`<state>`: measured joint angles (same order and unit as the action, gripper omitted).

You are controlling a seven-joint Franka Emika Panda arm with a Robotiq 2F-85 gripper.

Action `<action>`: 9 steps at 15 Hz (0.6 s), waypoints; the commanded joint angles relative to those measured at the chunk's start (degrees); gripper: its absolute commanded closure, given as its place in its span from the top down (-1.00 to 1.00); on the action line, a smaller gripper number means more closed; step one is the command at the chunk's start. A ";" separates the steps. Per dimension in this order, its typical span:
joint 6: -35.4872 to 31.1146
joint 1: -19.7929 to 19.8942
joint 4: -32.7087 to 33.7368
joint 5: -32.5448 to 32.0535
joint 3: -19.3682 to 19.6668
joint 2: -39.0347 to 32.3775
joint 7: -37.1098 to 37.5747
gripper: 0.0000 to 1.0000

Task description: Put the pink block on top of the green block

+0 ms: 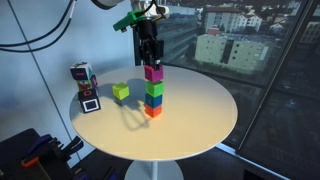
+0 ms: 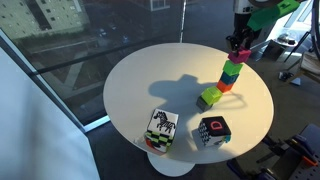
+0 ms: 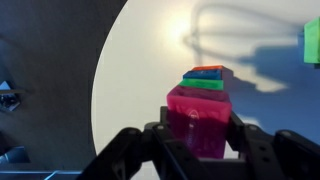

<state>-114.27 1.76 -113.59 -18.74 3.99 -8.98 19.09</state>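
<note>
The pink block is at the top of a stack, directly over the green block; I cannot tell if they touch. Under the green block are a blue block and an orange-red one. My gripper comes down from above, its fingers shut on the pink block's sides. In the wrist view the pink block fills the gap between the jaws, with the green block showing just beyond it. The other exterior view shows the pink block, the green block and the gripper.
The stack stands on a round white table. A lime cube lies beside the stack; it also shows in the other exterior view and the wrist view. Two patterned cubes stand near the table's edge.
</note>
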 commanded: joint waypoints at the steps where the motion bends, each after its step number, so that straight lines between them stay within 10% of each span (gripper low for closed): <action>1: 1.77 -0.32 2.47 -0.48 0.32 -1.47 -0.23 -0.43; 9: 1.92 -0.40 2.76 -0.34 0.43 -2.46 -0.48 -0.43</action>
<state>-114.26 1.69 -112.76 -18.74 4.01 -10.63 19.09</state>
